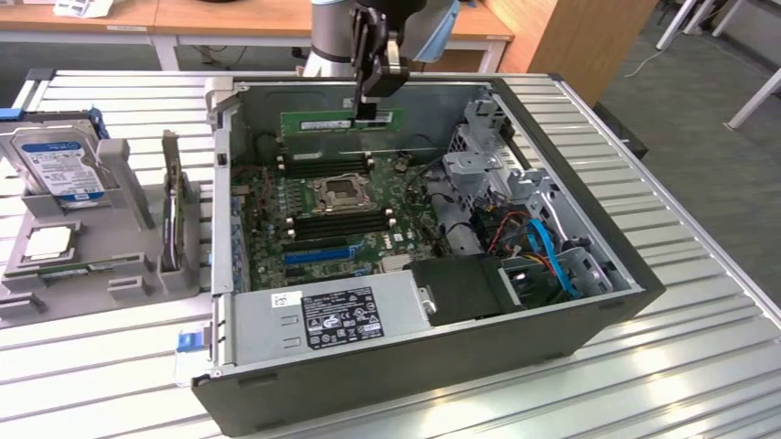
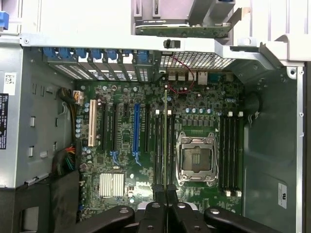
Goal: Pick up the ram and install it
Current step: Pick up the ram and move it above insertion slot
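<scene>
The ram (image 1: 327, 121) is a long green stick that hangs level over the far part of the open computer case (image 1: 586, 311). My gripper (image 1: 365, 113) is shut on the stick's upper edge, right of its middle. In the wrist view the ram (image 2: 165, 131) appears edge-on as a thin line running out from between my black fingers (image 2: 156, 201). It lies over the dark memory slots (image 2: 158, 145) beside the empty processor socket (image 2: 196, 158). More memory slots (image 2: 231, 153) sit on the socket's other side. The stick is still above the motherboard (image 1: 320, 215), not in a slot.
On the exterior view's left, a grey holder (image 1: 123, 265) carries a silver hard drive (image 1: 55, 165) and a square processor chip (image 1: 47, 242). Inside the case are a power supply (image 1: 329, 315), a drive cage (image 1: 488, 174) and blue cables (image 1: 550, 256). The case walls hem in the motherboard.
</scene>
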You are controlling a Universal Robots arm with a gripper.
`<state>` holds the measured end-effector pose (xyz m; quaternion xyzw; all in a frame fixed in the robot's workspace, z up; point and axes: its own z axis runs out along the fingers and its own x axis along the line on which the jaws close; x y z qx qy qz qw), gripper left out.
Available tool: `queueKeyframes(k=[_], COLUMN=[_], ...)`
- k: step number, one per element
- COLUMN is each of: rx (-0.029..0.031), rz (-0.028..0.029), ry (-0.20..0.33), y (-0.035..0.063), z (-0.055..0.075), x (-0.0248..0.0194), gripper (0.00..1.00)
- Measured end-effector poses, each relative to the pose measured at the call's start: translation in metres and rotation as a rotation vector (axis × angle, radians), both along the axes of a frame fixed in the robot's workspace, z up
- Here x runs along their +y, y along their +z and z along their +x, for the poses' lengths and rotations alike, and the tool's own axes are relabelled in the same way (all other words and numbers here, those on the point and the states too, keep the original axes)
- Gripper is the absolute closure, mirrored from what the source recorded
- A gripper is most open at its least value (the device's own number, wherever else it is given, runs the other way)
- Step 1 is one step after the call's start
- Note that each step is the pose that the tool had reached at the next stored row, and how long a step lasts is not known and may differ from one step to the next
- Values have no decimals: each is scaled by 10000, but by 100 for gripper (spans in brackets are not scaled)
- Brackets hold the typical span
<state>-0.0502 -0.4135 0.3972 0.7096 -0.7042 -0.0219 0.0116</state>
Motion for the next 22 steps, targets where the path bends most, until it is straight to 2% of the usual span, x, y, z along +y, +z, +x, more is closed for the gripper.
queueKeyframes(k=[13,22], rx=[0,1], rz=[1,-1], ry=[-10,-33], y=[-160,-226], z=[0,0], x=[0,0], gripper=[88,88])
